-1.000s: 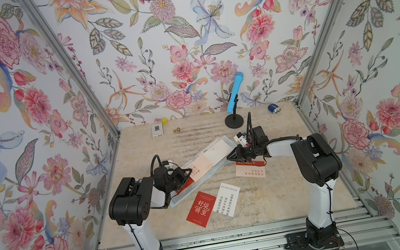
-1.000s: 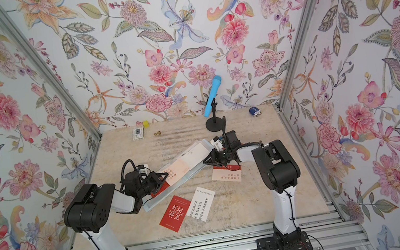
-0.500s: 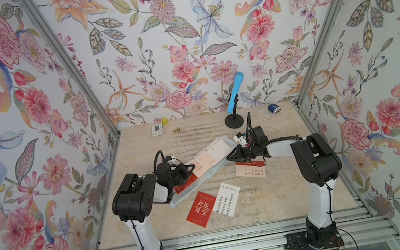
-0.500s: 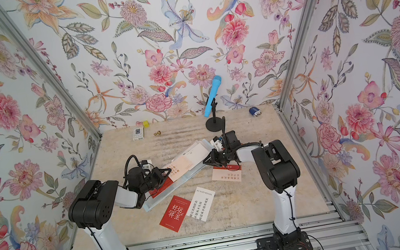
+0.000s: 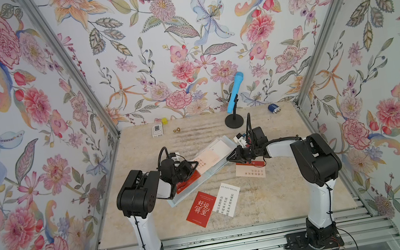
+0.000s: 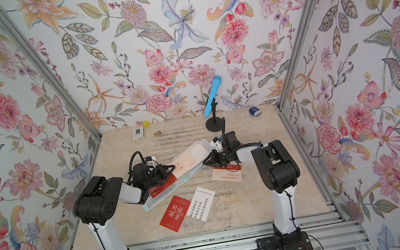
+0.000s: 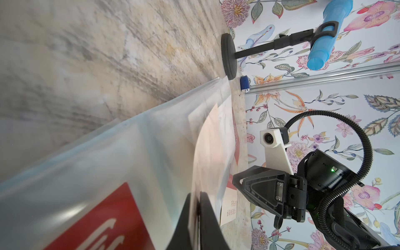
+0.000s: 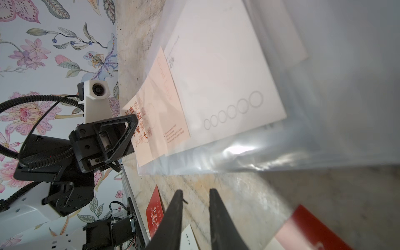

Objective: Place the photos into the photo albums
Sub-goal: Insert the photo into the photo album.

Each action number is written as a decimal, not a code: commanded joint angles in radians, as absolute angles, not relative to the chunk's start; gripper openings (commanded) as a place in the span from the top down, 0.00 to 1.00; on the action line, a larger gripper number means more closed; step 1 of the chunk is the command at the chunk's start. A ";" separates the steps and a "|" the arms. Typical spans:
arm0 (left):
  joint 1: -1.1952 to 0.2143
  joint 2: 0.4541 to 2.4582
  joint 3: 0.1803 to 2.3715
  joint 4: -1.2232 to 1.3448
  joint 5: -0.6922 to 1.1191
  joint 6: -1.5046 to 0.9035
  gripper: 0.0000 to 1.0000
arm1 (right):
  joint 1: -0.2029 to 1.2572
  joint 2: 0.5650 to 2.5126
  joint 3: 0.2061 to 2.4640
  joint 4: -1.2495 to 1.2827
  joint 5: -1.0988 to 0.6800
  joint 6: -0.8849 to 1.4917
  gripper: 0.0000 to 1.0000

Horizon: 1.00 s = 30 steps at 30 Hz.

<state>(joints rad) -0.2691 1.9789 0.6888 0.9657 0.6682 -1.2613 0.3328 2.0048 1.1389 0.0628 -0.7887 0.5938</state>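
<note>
My left arm has pushed forward; left gripper [image 5: 195,163], grip unclear, at the pink card [image 5: 205,157] sliding into the album [image 5: 210,176] beside a white card [image 5: 220,145]; right gripper [image 5: 228,158] stays parted, empty.

Red card [image 5: 190,182] half under left hand [image 5: 194,165], lettering unreadable.

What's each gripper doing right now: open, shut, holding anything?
Left gripper: shut, pinching the edge of the pale pink card that sits partly in the photo album sleeve.
Right gripper: open, holding nothing.
</note>
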 commanded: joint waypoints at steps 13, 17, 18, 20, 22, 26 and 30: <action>-0.309 1.999 0.832 0.757 0.614 -1.142 0.74 | 0.338 1.964 1.106 0.027 -0.795 0.564 0.75; -0.328 1.998 0.846 0.747 0.612 -1.144 0.72 | 0.338 1.960 1.105 0.023 -0.794 0.563 0.76; -0.332 1.995 0.844 0.745 0.609 -1.146 0.72 | 0.338 1.960 1.106 0.021 -0.794 0.561 0.76; -0.340 1.984 0.837 0.746 0.602 -1.150 0.71 | 0.339 1.960 1.107 0.020 -0.796 0.561 0.76; -0.345 1.973 0.828 0.746 0.595 -1.153 0.70 | 0.338 1.961 1.109 0.021 -0.796 0.562 0.76; -0.355 1.963 0.819 0.749 0.596 -1.160 0.66 | 0.340 1.965 1.113 0.021 -0.799 0.560 0.76; -0.372 1.963 0.826 0.749 0.600 -1.173 0.65 | 0.341 1.966 1.111 0.021 -0.801 0.557 0.75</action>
<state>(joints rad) -0.3500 1.9968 0.8253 0.7513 0.6128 -1.1671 0.3328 1.9934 1.1179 0.0372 -0.7891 0.5793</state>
